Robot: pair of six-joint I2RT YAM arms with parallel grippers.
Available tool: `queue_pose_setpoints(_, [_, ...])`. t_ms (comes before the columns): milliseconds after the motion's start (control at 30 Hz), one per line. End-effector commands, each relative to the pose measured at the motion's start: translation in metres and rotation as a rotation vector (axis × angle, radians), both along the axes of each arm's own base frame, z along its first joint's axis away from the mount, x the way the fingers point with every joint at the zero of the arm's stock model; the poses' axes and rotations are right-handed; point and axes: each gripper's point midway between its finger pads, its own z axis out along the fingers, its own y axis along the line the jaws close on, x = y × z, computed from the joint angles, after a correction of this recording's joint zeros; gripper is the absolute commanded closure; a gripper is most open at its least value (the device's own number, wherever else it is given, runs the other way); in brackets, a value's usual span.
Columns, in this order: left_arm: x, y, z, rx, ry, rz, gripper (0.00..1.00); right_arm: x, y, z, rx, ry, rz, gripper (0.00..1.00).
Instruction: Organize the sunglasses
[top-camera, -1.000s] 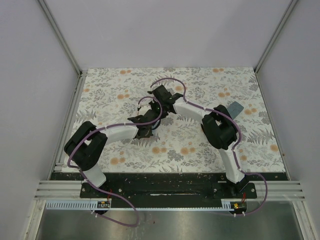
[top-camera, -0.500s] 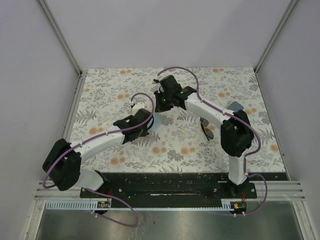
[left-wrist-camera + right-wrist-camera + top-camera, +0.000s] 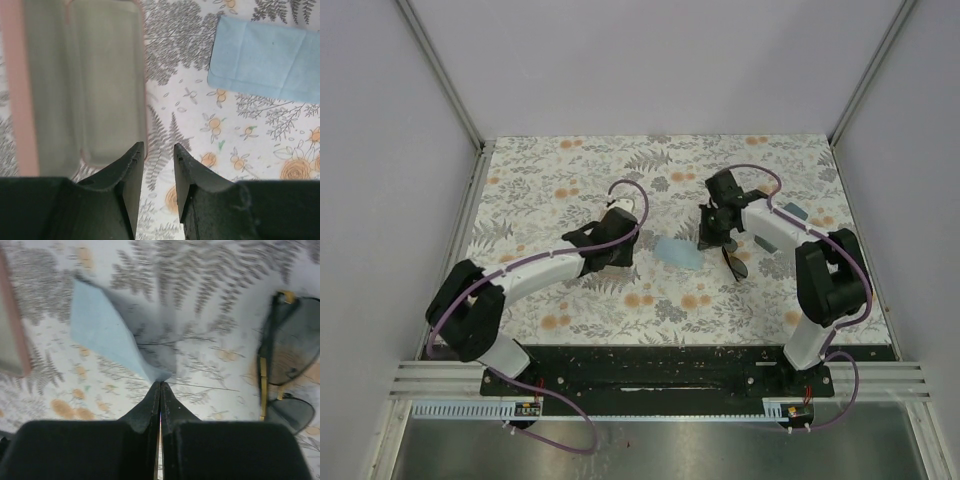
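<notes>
Right gripper (image 3: 160, 382): jaws clamped on light-blue cloth (image 3: 100, 335) corner; dragged, could sweep dark thin-framed sunglasses (image 3: 290, 350) at 3 o'clock. Left gripper (image 3: 156, 150): jaws apart, empty.

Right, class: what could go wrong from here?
1. The right gripper pinches the light blue cloth only by one corner, so the cloth could slip free.
2. The dark-lens sunglasses lie close beside that gripper, and a sideways sweep might knock them.
3. The left gripper, its jaws slightly apart and holding nothing, sits at the rim of the open pink case and could nudge it.
</notes>
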Motion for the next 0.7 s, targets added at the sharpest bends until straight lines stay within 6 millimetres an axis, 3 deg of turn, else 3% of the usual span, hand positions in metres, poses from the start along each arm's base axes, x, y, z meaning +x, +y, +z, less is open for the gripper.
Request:
queue_pose_setpoints(0, [0.032, -0.049, 0.010, -0.057, -0.051, -0.142, 0.66, 0.001, -0.043, -0.003, -0.038, -0.016, -0.136, 1.00])
queue_pose_setpoints(100, [0.055, -0.067, 0.007, -0.033, -0.072, -0.184, 0.66, 0.004, -0.063, -0.013, -0.052, -0.014, -0.191, 1.00])
queue_pose_setpoints(267, [0.085, -0.101, 0.011, -0.037, -0.131, -0.282, 0.57, 0.007, -0.073, -0.017, -0.062, -0.015, -0.224, 1.00])
queue_pose_setpoints(367, [0.093, -0.117, 0.002, -0.047, -0.108, -0.328, 0.48, 0.006, -0.072, -0.019, -0.056, -0.004, -0.219, 1.00])
queue_pose_setpoints(667, [0.095, -0.155, -0.031, -0.128, -0.006, -0.449, 0.46, 0.008, -0.066, -0.017, -0.029, -0.002, -0.200, 1.00])
